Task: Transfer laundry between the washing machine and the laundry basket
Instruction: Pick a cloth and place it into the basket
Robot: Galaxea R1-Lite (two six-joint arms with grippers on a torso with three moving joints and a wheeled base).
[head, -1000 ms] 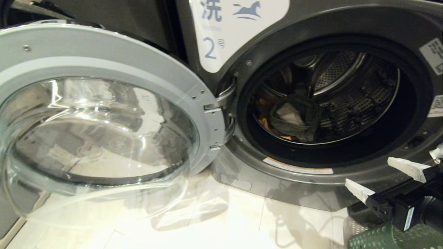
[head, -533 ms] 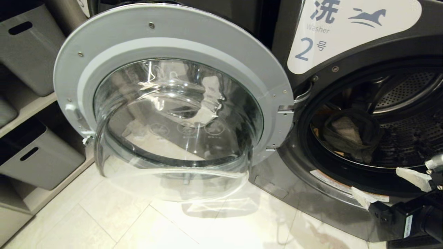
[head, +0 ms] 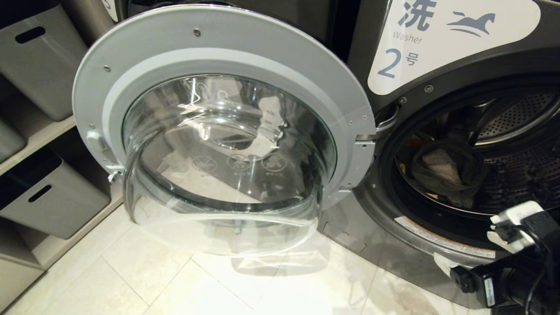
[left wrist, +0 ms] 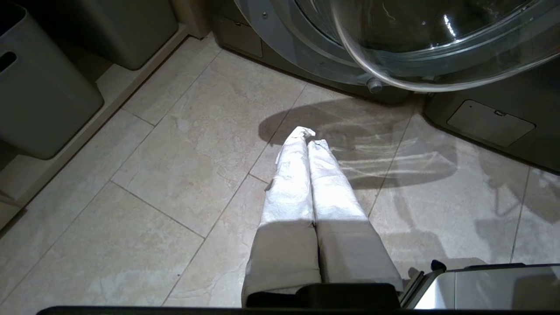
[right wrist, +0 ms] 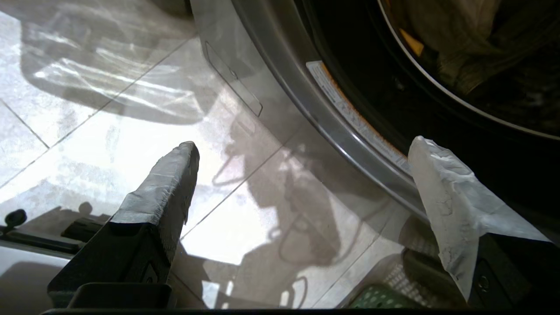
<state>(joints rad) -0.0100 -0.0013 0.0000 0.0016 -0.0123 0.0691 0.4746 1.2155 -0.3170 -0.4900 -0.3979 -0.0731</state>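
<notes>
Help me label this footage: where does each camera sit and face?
Head: high, looking down at washing machine, open door; right gripper shows.
Left wrist: behind shut left gripper, facing floor.
Right wrist: behind open right gripper, facing drum opening, laundry.
Shared: the door appears in head and left wrist.

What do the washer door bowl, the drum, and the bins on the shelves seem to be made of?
Door bowl: clear glass, apparently; transparent, with sharp glossy reflections. Drum: bare metal, likely stainless steel; shiny and perforated all over. Storage bins: probably matte grey plastic; smooth moulded walls with slot handles.
</notes>
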